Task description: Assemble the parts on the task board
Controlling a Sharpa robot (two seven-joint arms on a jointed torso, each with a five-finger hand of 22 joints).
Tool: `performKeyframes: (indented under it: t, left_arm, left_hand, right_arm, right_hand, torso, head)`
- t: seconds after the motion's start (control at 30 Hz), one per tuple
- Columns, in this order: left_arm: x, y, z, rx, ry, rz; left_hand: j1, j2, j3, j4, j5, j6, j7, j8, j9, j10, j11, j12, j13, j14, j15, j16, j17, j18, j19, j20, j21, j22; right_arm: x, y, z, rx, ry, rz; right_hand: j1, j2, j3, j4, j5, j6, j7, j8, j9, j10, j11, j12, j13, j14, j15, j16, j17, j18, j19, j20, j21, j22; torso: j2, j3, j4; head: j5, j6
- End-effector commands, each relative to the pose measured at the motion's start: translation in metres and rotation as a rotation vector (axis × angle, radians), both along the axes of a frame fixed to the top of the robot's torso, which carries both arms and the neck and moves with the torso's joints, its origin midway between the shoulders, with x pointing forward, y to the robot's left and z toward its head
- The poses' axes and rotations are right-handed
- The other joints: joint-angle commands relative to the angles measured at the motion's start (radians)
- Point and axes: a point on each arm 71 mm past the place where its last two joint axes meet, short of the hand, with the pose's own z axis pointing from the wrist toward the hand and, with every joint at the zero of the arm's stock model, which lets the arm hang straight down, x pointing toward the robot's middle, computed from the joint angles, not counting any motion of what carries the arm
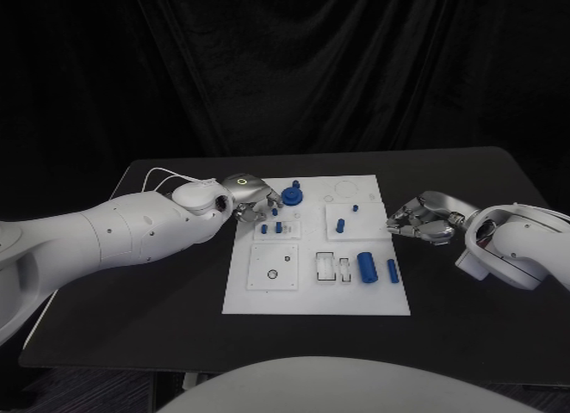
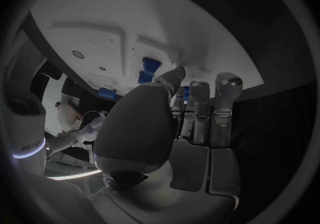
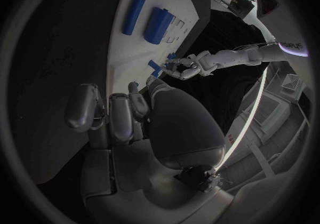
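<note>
On the black tabletop (image 1: 173,292): task board (image 1: 312,297), white, centred. Left hand (image 1: 250,200) over the board's far left corner, fingers (image 2: 200,93) curled down among small blue parts (image 1: 278,228); whether they grip one cannot be told. Right hand (image 1: 424,218) just off the board's right edge, fingers (image 3: 120,112) curled in, nothing visibly held. Two blue cylinders (image 1: 367,268) lie nearer, past those fingers.

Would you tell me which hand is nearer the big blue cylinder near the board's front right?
Right. The right hand hovers just off the board's right edge, near the cylinder; the left hand is over the board's far left part.
</note>
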Motion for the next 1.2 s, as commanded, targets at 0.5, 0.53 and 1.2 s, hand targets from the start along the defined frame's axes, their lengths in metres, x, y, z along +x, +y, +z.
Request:
performKeyframes:
  t: [0.5, 0.53, 1.2]
  left_arm:
    - [-0.037, 0.067, 0.063, -0.387, -0.457, -0.025]
    - [-0.042, 0.068, 0.067, -0.421, -0.463, -0.037]
    - [-0.091, 0.055, 0.087, -1.201, 0.210, -0.002]
  left_hand:
    - [-0.029, -0.014, -0.047, 0.065, 0.043, 0.049, -0.002, 0.004, -0.040, -0.253, 0.018, 0.141, 0.051, -0.247, 0.035, -0.287, -0.249, 0.052, -0.264, 0.038, -0.456, -0.010]
    - [-0.045, -0.018, -0.059, 0.088, 0.047, 0.049, 0.002, 0.004, -0.043, -0.265, 0.021, 0.160, 0.056, -0.258, 0.040, -0.305, -0.255, 0.051, -0.268, 0.044, -0.470, -0.016]
    - [0.147, 0.147, -0.121, 0.140, 0.307, -0.112, 0.091, -0.003, -0.196, -0.698, 0.041, 0.154, -0.229, -1.022, 0.197, -0.991, -0.716, -0.036, -1.061, 0.120, -0.805, -0.640]
  right_arm:
    - [0.003, -0.013, 0.027, 0.000, -0.083, -0.004]
    - [0.005, -0.013, 0.032, -0.003, -0.095, -0.002]
    - [0.035, 0.036, 0.098, -0.398, -0.459, 0.250]
  right_hand:
    - [0.077, -0.091, 0.070, -0.094, 0.303, 0.090, -0.032, 0.112, 0.072, -0.084, -0.027, -0.091, -0.095, -0.021, -0.025, -0.025, -0.019, 0.024, -0.019, -0.019, -0.036, 0.135]
    - [0.076, -0.094, 0.073, -0.096, 0.301, 0.088, -0.032, 0.116, 0.075, -0.090, -0.027, -0.097, -0.102, -0.022, -0.025, -0.026, -0.020, 0.025, -0.019, -0.019, -0.038, 0.134]
    - [0.075, -0.192, 0.294, -0.196, 0.110, -0.115, 0.001, 0.252, 0.221, -0.582, 0.032, -0.564, -0.538, -0.163, 0.008, -0.205, -0.176, 0.063, -0.154, 0.008, -0.272, 0.082]
  torso:
    - [-0.001, -0.0053, 0.0032]
    - [0.000, -0.0047, 0.0017]
    - [0.062, -0.0425, 0.0612]
  head:
    - [0.007, 0.000]
    - [0.012, 0.000]
    - [0.008, 0.000]
